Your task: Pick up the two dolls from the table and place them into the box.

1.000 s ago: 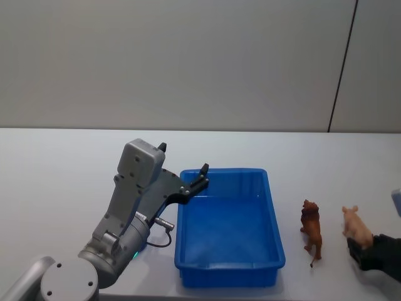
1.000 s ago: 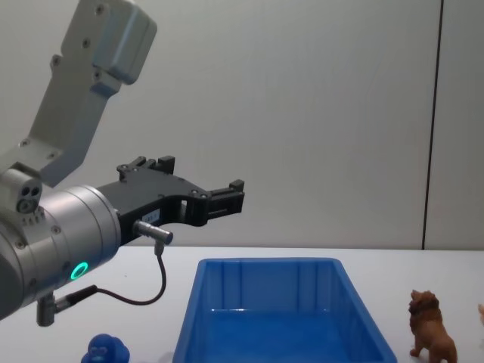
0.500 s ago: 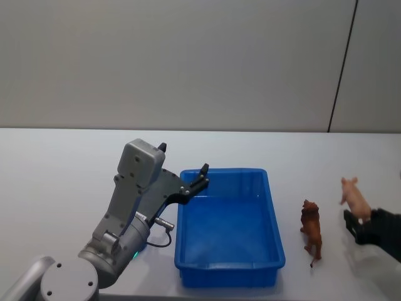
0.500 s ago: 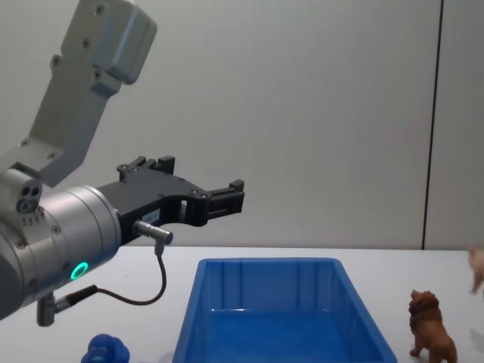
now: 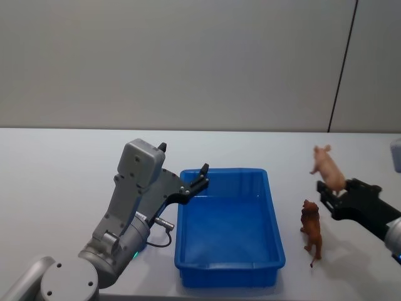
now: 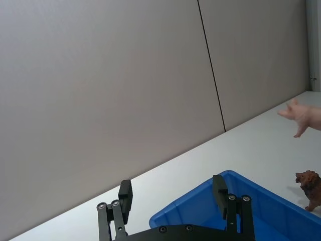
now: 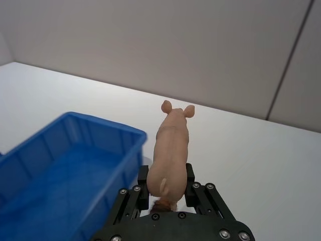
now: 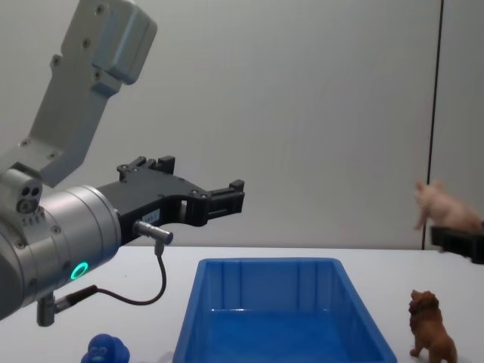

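My right gripper (image 5: 338, 187) is shut on a pink pig figurine (image 5: 327, 164), held in the air to the right of the blue box (image 5: 272, 213). In the right wrist view the pig (image 7: 170, 145) sits between the fingers, with the box (image 7: 75, 120) to the left and below. The brown lion doll (image 5: 311, 229) stands on the white table (image 5: 62, 163) just right of the box, under the pig. A bright blue lumpy doll (image 8: 106, 349) lies on the table left of the box, below my left arm. My left gripper (image 5: 183, 158) hangs open and empty above the box's far left corner.
The box's inside looks bare. A grey wall with a dark vertical seam (image 5: 341, 69) runs behind the table. The left arm's grey body (image 5: 125, 213) stands close against the box's left wall.
My right gripper has risen from near the table's front right and carried the pig up and left, towards the box. The left arm, the lion and the box have stayed put.
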Motion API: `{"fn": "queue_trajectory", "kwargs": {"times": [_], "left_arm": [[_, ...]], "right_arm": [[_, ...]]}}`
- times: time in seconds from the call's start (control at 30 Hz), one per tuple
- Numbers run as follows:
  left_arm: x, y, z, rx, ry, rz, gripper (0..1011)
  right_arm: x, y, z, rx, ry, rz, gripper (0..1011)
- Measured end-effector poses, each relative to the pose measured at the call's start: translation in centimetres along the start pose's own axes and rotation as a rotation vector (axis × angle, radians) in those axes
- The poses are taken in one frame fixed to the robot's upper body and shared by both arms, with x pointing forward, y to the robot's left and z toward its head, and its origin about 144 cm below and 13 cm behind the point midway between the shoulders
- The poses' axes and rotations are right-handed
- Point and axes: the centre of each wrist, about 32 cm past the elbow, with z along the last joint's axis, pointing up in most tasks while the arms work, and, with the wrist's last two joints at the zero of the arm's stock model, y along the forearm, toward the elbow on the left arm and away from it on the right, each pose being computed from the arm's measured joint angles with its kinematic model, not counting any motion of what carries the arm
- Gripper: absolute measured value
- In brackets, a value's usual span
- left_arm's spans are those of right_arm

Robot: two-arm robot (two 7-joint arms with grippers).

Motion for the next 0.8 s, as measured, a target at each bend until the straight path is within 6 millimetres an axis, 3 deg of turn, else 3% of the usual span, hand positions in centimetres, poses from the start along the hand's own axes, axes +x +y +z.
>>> {"fn": "queue_trajectory", "kwargs": {"times": [0.3,0.67,0.8], "left_arm": [[0.0,0.0,0.0,0.0,0.0,0.0,1002],[0.0,0.0,0.0,0.0,0.0,0.0,1002],[0.0,0.0,0.0,0.0,0.0,0.0,1002]], "right_arm": [[-2.1,0.8,1.3,0.005,-0.018,0.115,364],[-6.4,2.4,1.9,-0.069,-0.053,0.251,364],[-7.2,2.7,2.0,-0.083,-0.06,0.268,460]]}}
